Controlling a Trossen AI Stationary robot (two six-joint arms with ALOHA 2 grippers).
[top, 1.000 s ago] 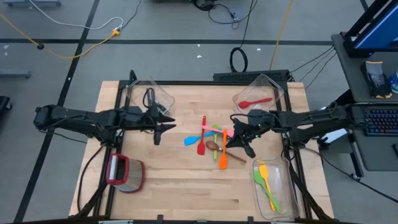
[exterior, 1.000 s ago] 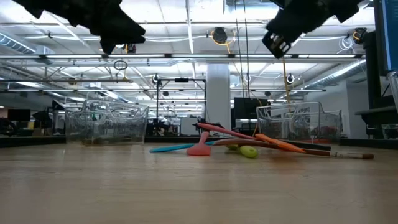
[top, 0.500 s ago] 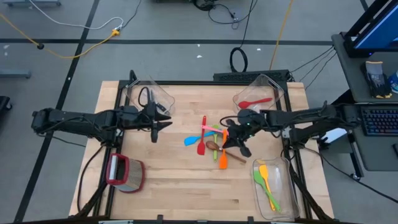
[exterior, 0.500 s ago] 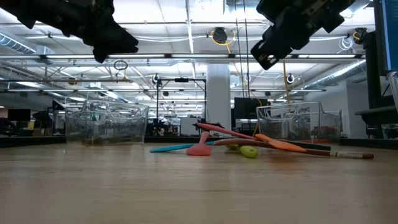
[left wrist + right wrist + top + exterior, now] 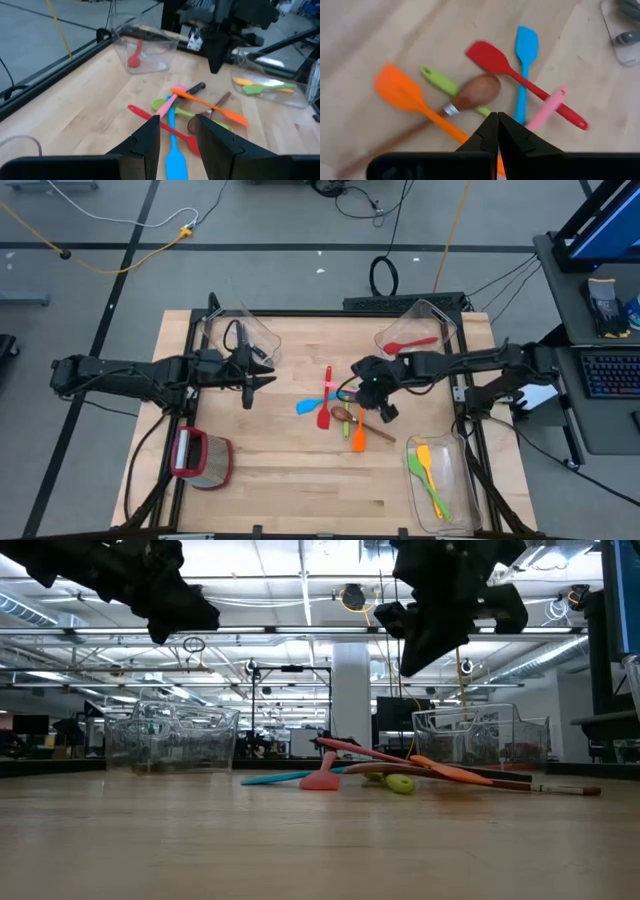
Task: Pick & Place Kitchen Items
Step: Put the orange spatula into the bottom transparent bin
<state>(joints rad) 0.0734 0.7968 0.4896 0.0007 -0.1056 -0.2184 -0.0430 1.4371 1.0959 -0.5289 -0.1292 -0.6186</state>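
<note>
The kitchen items lie in a loose pile at the table's middle: a red spatula (image 5: 323, 413), blue spatula (image 5: 306, 406), orange spatula (image 5: 358, 436), pink utensil (image 5: 336, 388), green utensil (image 5: 440, 82) and wooden spoon (image 5: 476, 92), crossing one another on the wood. My right gripper (image 5: 362, 394) hangs shut above the pile's right side, slanting down, touching nothing; its own view shows the tips (image 5: 496, 121) by the green utensil. My left gripper (image 5: 262, 378) stands open to the left of the pile, raised, with nothing between its fingers (image 5: 150, 140).
A clear bin (image 5: 240, 332) with dark items stands at the far left. Another (image 5: 418, 330), at the far right, holds a red spoon (image 5: 410, 343). A third (image 5: 440, 480), at the near right, holds yellow and green spatulas. A red-rimmed container (image 5: 200, 458) sits near left.
My right gripper has moved toward the table's left, over the pile, sinking a little. It has rolled and tipped from nearly level to slanting down. It has stayed shut. My left gripper has drawn back slightly toward the left. The utensils have not moved.
</note>
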